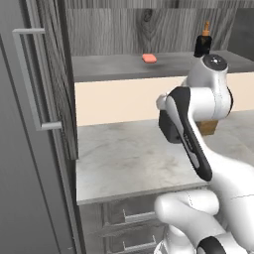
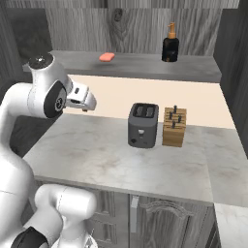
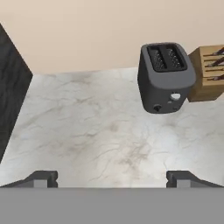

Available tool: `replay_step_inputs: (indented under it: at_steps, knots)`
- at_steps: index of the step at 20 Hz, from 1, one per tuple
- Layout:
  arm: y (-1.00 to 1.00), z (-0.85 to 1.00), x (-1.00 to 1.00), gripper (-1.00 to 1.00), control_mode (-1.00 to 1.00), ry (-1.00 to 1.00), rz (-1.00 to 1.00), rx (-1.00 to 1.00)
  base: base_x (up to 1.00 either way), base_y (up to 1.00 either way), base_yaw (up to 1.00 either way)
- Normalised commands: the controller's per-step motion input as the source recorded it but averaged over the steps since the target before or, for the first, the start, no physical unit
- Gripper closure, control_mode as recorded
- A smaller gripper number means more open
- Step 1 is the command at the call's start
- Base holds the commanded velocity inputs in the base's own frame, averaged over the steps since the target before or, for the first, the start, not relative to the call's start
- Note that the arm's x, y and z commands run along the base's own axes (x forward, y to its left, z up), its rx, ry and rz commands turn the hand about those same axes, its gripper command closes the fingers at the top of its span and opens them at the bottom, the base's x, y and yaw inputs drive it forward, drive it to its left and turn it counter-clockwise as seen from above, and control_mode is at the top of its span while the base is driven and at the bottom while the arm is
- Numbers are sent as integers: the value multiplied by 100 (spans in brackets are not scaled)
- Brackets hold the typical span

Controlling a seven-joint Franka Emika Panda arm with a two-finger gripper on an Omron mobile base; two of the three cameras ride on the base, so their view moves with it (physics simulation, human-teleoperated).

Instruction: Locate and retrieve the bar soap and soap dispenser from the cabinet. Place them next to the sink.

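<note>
Salmon-pink bar soap (image 2: 107,57), flat and rounded, on grey cabinet (image 2: 145,24) shelf; squat black soap dispenser (image 2: 170,46) at its 3 o'clock. Gripper open above marbled surface (image 3: 87,131).

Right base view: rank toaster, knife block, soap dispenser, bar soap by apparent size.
1. Dark grey two-slot toaster
2. Tan wooden knife block
3. Squat black soap dispenser with orange pump, though it sits farther back on the shelf, so its rank is unsure
4. Salmon-pink bar soap
</note>
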Motion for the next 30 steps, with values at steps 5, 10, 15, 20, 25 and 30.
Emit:
replay_step_inputs:
  at_steps: [5,10,15,20,25,30]
  knots:
    - [8,55,5,-100,-100,-15,-12,-4,0,0,0]
    - [0,66,9,-100,-100,-1,-4,-2,0,0,0]
    - [-2,39,18,-100,-100,-3,3,0,0,0,0]
    - [0,12,49,-100,-100,-17,8,0,0,0,0]
    - [0,7,27,-100,-100,-23,5,-6,0,0,0]
    - [0,21,2,-100,-100,-7,-1,-9,0,0,0]
